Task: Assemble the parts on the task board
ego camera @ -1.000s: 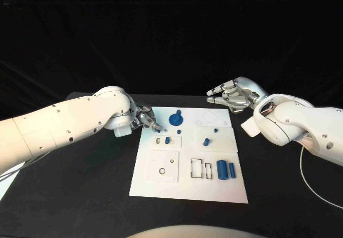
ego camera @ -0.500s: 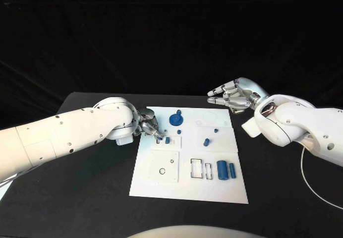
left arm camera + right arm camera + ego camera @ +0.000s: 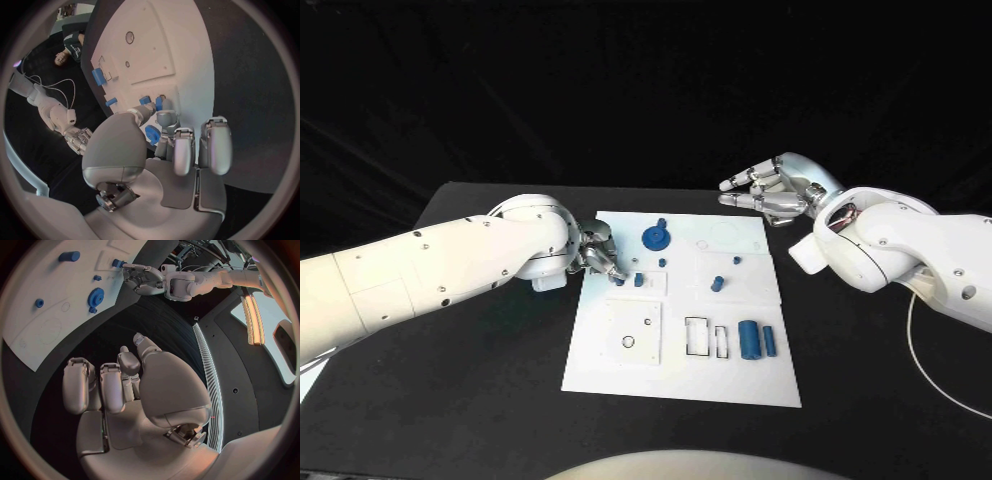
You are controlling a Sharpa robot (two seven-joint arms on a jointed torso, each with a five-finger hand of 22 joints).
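Note:
The white task board (image 3: 678, 370) lies in the middle of the black table. My left hand (image 3: 597, 256) is at the board's left edge and pinches a small blue part (image 3: 619, 281) at its fingertips (image 3: 164, 116). Right beside that part stands another small blue peg (image 3: 639, 280). A blue gear (image 3: 656, 238) sits just beyond my left hand. My right hand (image 3: 769, 190) hovers past the board's far right corner, fingers apart and holding nothing. The right wrist view looks past my right hand (image 3: 137, 390) and finds my left hand (image 3: 149, 281) at the board's edge, near the gear (image 3: 95, 296).
More blue parts lie on the board: a short peg (image 3: 715, 285), two tiny pieces (image 3: 662, 263) (image 3: 734, 263), a thick cylinder (image 3: 749, 340) and a thin bar (image 3: 769, 342) near rectangular slots (image 3: 697, 338). A square plate with a round hole (image 3: 629, 342) sits at the near left.
My left hand has come a little toward the near side, bringing the small blue part beside the standing peg. The right hand has stayed put.

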